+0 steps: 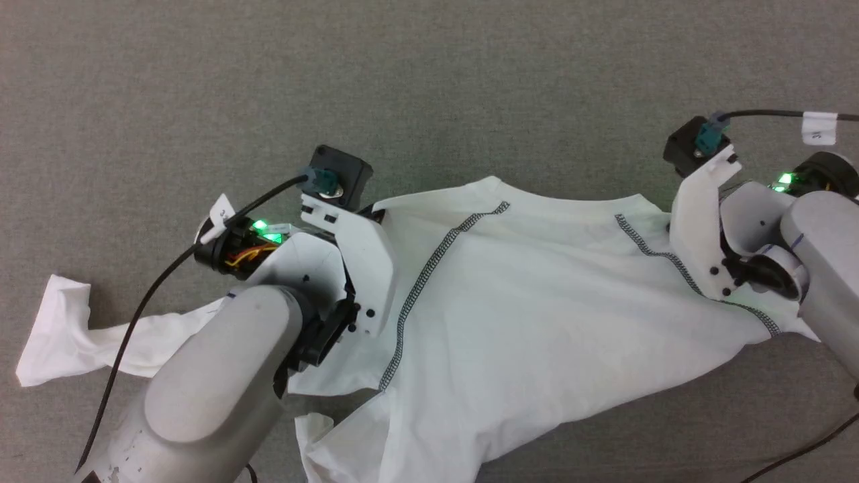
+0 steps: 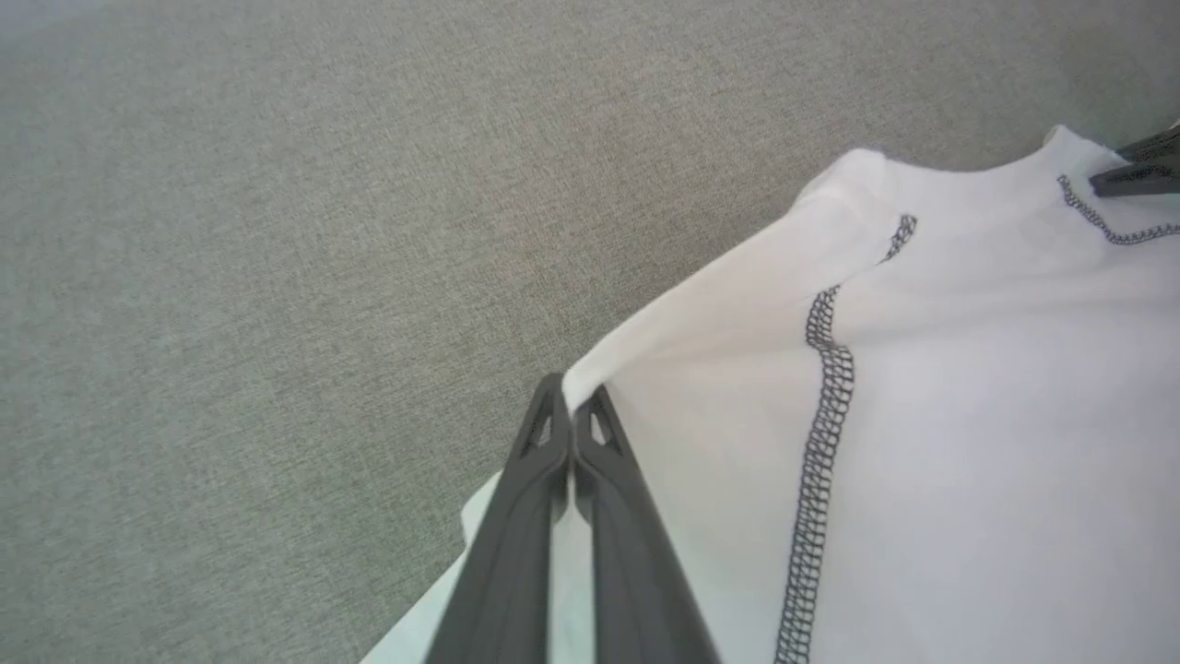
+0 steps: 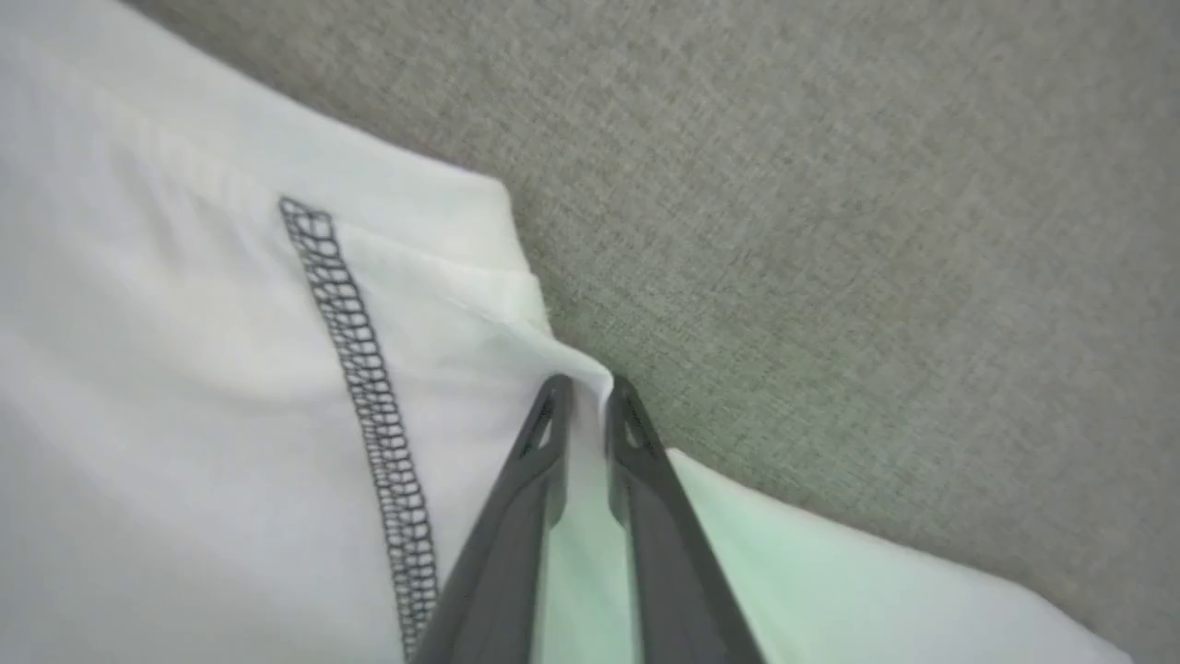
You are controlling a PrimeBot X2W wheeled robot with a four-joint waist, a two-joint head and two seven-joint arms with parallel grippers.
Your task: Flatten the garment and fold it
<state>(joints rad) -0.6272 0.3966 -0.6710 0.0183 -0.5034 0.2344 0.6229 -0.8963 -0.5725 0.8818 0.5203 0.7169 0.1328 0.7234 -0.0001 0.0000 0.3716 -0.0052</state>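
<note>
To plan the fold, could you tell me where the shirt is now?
In the head view the shirt lies mid-frame on the grey carpet, spread between the left gripper and the right gripper, each pinching its far edge.

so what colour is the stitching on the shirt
Dark grey zigzag stitching on the white garment, clearest in the left wrist view.

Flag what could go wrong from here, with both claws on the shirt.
1. The right claw pinches only a thin fold at the very edge of the shirt; a pull may slip it free.
2. The loose end beyond the left claw lies twisted, and the lower corner is bunched; stretching may leave both creased.
</note>
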